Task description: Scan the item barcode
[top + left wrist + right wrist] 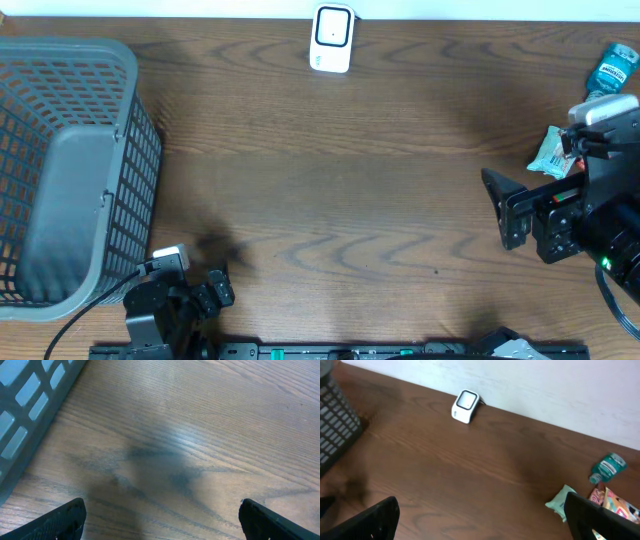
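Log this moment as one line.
left hand open, empty | right hand open, empty | white plastic scanner untouched, far edge | mint-green packet lying at right

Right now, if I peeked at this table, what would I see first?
Probably the big grey mesh basket filling the left end of the table. Next, the small white scanner, standing alone at the middle of the far edge. Then the colourful heap at the right end: a teal bottle and snack packets beside the robot's right arm.
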Controlling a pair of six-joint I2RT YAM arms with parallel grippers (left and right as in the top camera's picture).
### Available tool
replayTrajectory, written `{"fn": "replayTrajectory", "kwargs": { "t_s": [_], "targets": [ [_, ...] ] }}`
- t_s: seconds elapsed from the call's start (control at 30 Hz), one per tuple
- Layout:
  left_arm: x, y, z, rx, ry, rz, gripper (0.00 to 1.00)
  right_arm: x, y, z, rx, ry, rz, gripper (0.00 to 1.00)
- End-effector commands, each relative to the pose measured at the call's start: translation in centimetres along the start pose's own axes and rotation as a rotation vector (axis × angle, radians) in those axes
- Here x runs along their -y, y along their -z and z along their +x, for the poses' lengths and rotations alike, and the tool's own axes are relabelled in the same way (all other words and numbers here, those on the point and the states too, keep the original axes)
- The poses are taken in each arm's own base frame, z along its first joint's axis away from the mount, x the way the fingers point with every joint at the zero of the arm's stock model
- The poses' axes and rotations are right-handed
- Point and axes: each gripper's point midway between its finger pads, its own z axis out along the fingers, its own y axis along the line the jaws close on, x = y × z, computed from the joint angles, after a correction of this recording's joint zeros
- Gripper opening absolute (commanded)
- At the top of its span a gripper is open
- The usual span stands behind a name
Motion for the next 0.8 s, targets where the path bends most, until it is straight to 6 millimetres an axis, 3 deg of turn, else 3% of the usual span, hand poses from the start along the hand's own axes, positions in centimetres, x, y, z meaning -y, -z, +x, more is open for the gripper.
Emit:
{"fn": "replayTrajectory", "kwargs": {
  "t_s": [0.0, 0.37, 0.77],
  "targets": [
    [-0.2, -0.2, 1.0, -0.035, 0.009, -0.005, 0.98, 0.6, 1.1, 0.3, 0.017, -0.021, 0.025, 0.99],
    [-0.2, -0.2, 1.0, -0.035, 0.009, -0.005, 0.98, 1.9, 5.7, 3.8, 0.056, -0.075, 0.034, 0.99],
    [-0.2, -0.2, 1.0, -0.035, 0.009, -0.005, 0.97, 3.4, 6.7, 8.5, 0.072, -0.138, 0.095, 0.99]
  ]
}}
